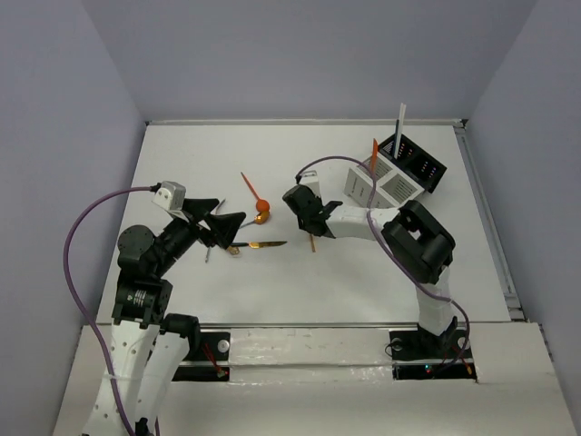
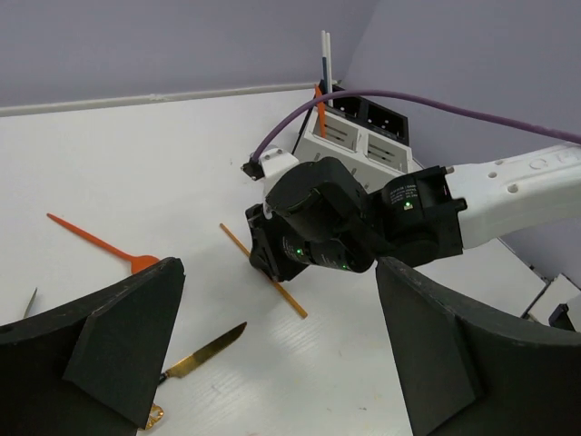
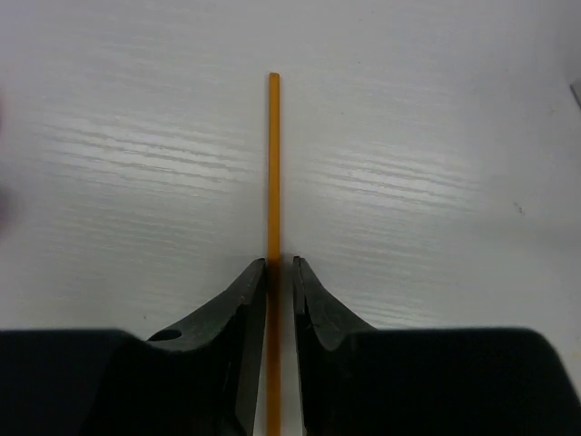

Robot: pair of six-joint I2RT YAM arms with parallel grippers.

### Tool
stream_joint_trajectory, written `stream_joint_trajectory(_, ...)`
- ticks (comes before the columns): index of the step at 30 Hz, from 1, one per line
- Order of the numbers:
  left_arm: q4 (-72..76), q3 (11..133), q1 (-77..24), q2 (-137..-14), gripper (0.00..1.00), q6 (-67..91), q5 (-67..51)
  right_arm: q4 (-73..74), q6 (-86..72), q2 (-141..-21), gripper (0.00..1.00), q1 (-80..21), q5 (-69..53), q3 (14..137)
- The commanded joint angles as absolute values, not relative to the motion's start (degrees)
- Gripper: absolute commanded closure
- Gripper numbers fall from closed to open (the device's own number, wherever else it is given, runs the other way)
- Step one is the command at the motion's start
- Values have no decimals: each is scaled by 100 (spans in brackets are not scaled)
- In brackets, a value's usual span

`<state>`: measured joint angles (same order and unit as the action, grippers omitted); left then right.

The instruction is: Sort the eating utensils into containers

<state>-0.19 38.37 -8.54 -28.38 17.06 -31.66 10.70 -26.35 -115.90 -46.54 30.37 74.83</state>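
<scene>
Black fingers (image 3: 227, 318) of the right tool (image 3: 279, 265) fill the bottom of the right wrist view, drawn in to a narrow slit around a thin gold-brown stick (image 3: 273, 163). The stick lies flat on the white surface (image 1: 182, 163) and runs straight away from the tool. One finger sits against it, and a sliver of surface shows between it and the other finger. Whether the stick is actually clamped I cannot tell.

From above, this arm reaches in from the right, with the tool pointing down at the middle of the surface and one end of the stick poking out below it.

The left tool (image 1: 222, 214) is spread wide with nothing between its fingers. It hangs above the surface, left of the right tool.

An orange-red spoon (image 1: 259, 200) lies between the two tools with its round bowl toward the near edge. A gold knife (image 1: 263, 244) lies just nearer than the spoon, apart from it and left of the stick.

The white slatted caddy (image 1: 381, 186) stands at the far right, joined to the black perforated box (image 1: 416, 159) behind it. A white stick (image 1: 399, 113) rises upright from the black box. An orange utensil (image 1: 374, 150) stands beside the seam, and which compartment holds it I cannot tell.
</scene>
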Motion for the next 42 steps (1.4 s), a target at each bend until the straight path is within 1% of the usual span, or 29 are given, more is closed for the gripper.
stream_joint_trajectory(1, 299, 3911, -861, -2856, 1, 1740, -3305, 1441, -2180, -11496, 70, -4570, 2620, 7111)
stream_joint_trajectory(3, 299, 3911, -861, -2865, 1, 1732, -3305, 1485, -2162, -11444, 66, -4518, 2514, 7119)
stream_joint_trajectory(5, 308, 3911, -861, -2865, 1, 1740, -3313, 1617, -2162, -11443, 69, -4518, 2435, 7172)
stream_joint_trajectory(6, 308, 3911, -861, -2865, 1, 1740, -3313, 1669, -2136, -11443, 77, -4518, 2400, 7215)
stream_joint_trajectory(7, 299, 3911, -861, -2865, 1, 1740, -3305, 1800, -2101, -11461, 80, -4518, 2356, 7312)
stream_joint_trajectory(8, 299, 3911, -861, -2857, 1, 1740, -3305, 1889, -2092, -11461, 87, -4518, 2338, 7356)
stream_joint_trajectory(9, 299, 3911, -861, -2856, 1, 1740, -3305, 1898, -2083, -11426, 92, -4518, 2329, 7383)
stream_joint_trajectory(10, 299, 3911, -861, -2856, 1, 1740, -3305, 1881, -2066, -11295, 93, -4518, 2320, 7357)
stream_joint_trajectory(13, 299, 3911, -861, -2856, 1, 1740, -3322, 1688, -2048, -10952, 93, -4518, 2338, 7278)
stream_joint_trajectory(15, 299, 3911, -861, -2856, 1, 1740, -3322, 1391, -2004, -10443, 93, -4465, 2390, 7190)
stream_joint_trajectory(16, 299, 3911, -861, -2865, 1, 1740, -3331, 1276, -1943, -9998, 93, -4465, 2495, 7111)
stream_joint_trajectory(20, 299, 3911, -861, -2883, 1, 1740, -3357, 512, -1732, -9064, 93, -4211, 2882, 6935)
stream_joint_trajectory(21, 299, 3911, -861, -2874, 1, 1740, -3349, 179, -1671, -8653, 93, -3992, 2952, 6848)
stream_joint_trajectory(24, 290, 3911, -914, -2883, 1, 1740, -3357, -455, -1442, -8193, 93, -3605, 3382, 6750)
stream_joint_trajectory(25, 290, 3911, -914, -2883, 1, 1740, -3357, -1075, -1241, -7974, 93, -3299, 3471, 6602)
stream_joint_trajectory(27, 290, 3920, -966, -2909, 1, 1740, -3384, -1737, -1047, -7840, 93, -2955, 3489, 6434)
stream_joint_trajectory(28, 290, 3920, -967, -2927, 1, 1732, -3392, -2158, -941, -7857, 93, -2605, 3463, 6434)
stream_joint_trajectory(30, 281, 3937, -1028, -2944, 1, 1723, -3393, -2485, -844, -8015, 93, -2269, 3454, 6608)
stream_joint_trajectory(35, 246, 3955, -1142, -2997, 1, 1696, -3410, -3488, -89, -9015, 93, -1303, 3454, 7214)
stream_joint_trajectory(38, 229, 3981, -1195, -3023, 1, 1661, -3410, -4077, 219, -9498, 93, -994, 3313, 7434)
stream_joint_trajectory(42, 211, 3999, -1195, -3050, 1, 1652, -3410, -4437, 526, -10115, 93, -923, 3182, 7778)
